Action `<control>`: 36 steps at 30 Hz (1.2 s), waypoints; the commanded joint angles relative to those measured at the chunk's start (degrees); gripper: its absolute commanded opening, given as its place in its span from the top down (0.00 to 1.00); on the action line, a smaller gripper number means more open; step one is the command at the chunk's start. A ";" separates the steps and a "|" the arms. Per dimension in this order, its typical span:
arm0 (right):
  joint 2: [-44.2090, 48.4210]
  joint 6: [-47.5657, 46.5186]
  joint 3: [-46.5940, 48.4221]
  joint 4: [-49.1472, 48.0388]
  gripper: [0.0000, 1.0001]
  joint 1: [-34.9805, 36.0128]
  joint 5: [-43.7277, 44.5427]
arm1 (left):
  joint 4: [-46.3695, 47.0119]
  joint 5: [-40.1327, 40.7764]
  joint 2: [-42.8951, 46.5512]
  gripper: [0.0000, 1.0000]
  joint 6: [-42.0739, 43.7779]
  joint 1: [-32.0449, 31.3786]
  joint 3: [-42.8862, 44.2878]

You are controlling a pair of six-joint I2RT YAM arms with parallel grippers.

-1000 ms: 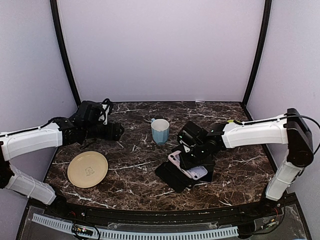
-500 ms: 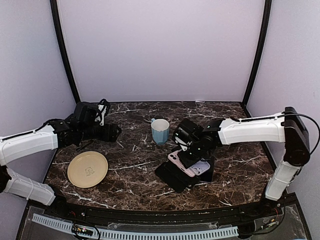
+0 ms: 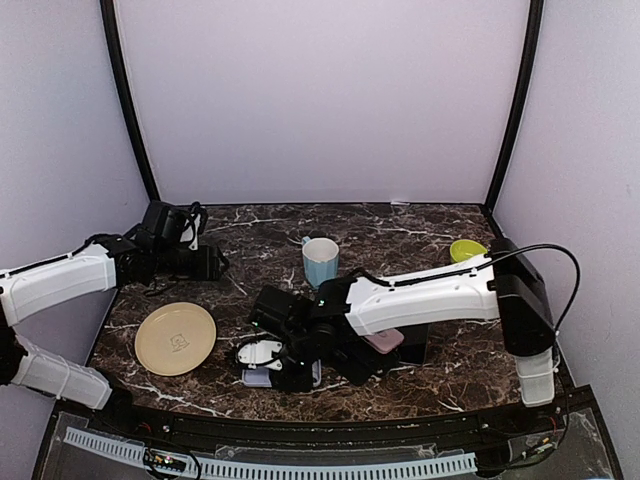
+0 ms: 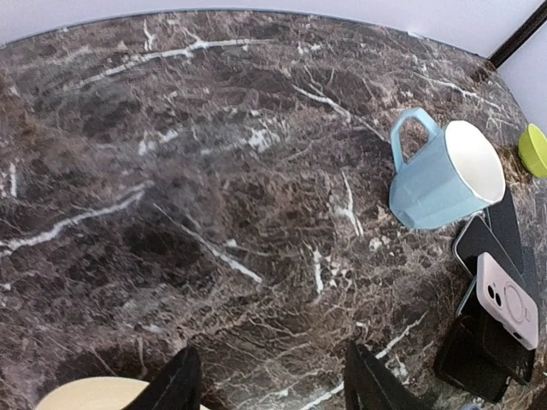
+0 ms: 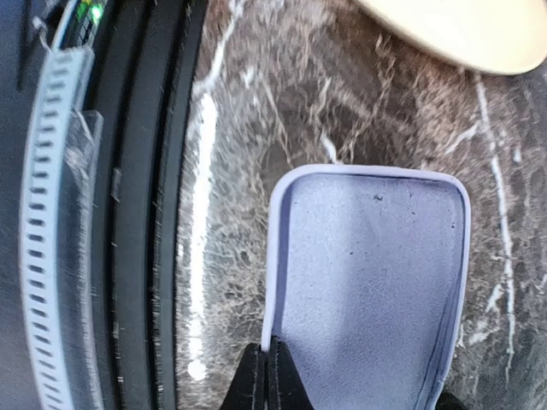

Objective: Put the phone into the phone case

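Right hand (image 5: pixel 265 369) clamped on the lavender phone case (image 5: pixel 367 273) rim, near the front edge of the tabletop (image 5: pixel 282 102). Pink phone (image 4: pixel 508 299) lies, seemingly on dark cases (image 4: pixel 468 367), near the mug (image 4: pixel 444 184). Left hand (image 4: pixel 269 389) spread, empty.

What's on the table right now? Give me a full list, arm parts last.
phone case: one, lavender, near the front edge, inner face showing, pinched at its rim.
phone: one, pink, lying on black flat items right of centre.
black flat items: at least two, black, under and beside the phone; what they are is unclear.
mug: one, light blue, upright, middle of the table.
plate: one, beige, near left.
bowl: one, yellow-green, far right.
table: one, dark brown marble.
left tool: open, empty, over the left side.
right tool: shut on the phone case's rim, reached across to the near centre-left.
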State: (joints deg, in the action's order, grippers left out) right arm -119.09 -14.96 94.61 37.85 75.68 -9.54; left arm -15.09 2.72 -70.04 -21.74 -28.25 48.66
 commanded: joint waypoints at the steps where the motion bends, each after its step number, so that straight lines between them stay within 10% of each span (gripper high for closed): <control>1: -1.18 -5.29 0.93 1.29 0.81 -0.31 -0.24 | -2.91 -8.19 -4.49 0.50 -5.17 -0.41 -2.61; 6: 4.77 1.08 -5.36 -1.55 0.60 -0.23 1.94 | -2.13 -8.96 -9.94 0.56 -1.15 -6.58 -2.17; 16: 23.55 21.95 -36.85 -17.88 0.90 0.53 -5.88 | -4.36 -14.51 -24.92 0.79 10.61 -15.52 4.20; 36: 9.59 28.73 -33.19 -28.10 0.93 -9.69 9.09 | -10.04 -21.78 -22.57 0.84 6.82 -21.75 -5.01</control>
State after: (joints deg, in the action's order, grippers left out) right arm -105.97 12.84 58.85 10.11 68.45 -6.85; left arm -19.25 -15.90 -93.43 -12.67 -47.86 47.83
